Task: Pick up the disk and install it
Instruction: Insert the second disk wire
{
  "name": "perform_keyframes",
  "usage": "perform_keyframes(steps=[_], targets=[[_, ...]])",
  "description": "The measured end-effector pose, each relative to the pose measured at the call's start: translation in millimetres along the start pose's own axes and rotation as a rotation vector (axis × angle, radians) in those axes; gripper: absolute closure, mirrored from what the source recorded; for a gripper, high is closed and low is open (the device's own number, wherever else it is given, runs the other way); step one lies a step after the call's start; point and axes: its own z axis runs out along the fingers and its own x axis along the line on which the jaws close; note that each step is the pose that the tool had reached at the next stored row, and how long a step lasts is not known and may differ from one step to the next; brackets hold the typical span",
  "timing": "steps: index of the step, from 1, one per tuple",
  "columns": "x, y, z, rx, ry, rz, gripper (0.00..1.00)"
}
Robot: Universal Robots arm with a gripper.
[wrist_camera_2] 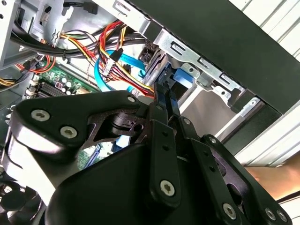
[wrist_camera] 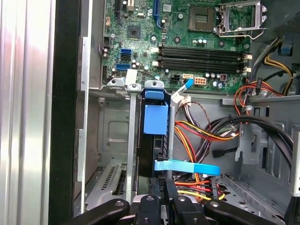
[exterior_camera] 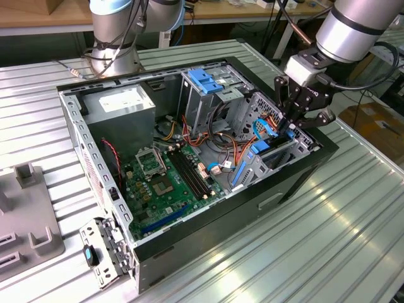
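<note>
The disk [wrist_camera: 155, 119] stands on edge in the drive bay [exterior_camera: 278, 154] at the front corner of the computer case [exterior_camera: 297, 183], its blue carrier rail uppermost and its dark body sunk between the bay's metal walls. In the first wrist view the blue tab faces my camera, and the drive sits just beside the bay's grey divider plate [wrist_camera: 131, 140]; I judge it largely seated, though I cannot confirm that it has reached its stop.

My pincer [wrist_camera: 163, 196] is clenched on the disk's near edge, one finger [wrist_camera: 155, 190] pressed to either face of the slim body. The second wrist view agrees: the fingertips [wrist_camera_2: 161, 93] meet on the blue rail at the mouth of the bay. Gripping edge-on keeps the drive parallel to the bay walls, which the narrow slot demands.

A flat blue data cable [wrist_camera: 187, 166] crosses just beside the disk, on the side away from the divider, over a bundle of red, yellow and orange power wires [wrist_camera: 201, 136]. Beyond the bay lies the green motherboard [wrist_camera: 187, 33]. The case rests open on a ribbed metal table [exterior_camera: 328, 252].
</note>
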Motion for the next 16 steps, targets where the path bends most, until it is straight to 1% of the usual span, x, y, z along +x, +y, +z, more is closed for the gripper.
perform_keyframes(steps=[3, 5, 7, 10, 13, 16], targets=[[0.1, 0.2, 2.3, 0.0018, 0.0003, -0.002, 0.84], [0.1, 0.2, 2.9, 0.0019, 0.0004, -0.004, 0.84], [0.2, 0.3, 4.9, 0.0019, 0.0003, -0.004, 0.84], [0.0, 0.2, 0.3, 0.0019, 0.0, -0.004, 0.84], [0.2, 0.2, 0.5, 0.0025, 0.0006, 0.014, 0.84], [0.3, 0.2, 0.6, 0.0026, 0.0006, 0.015, 0.84]])
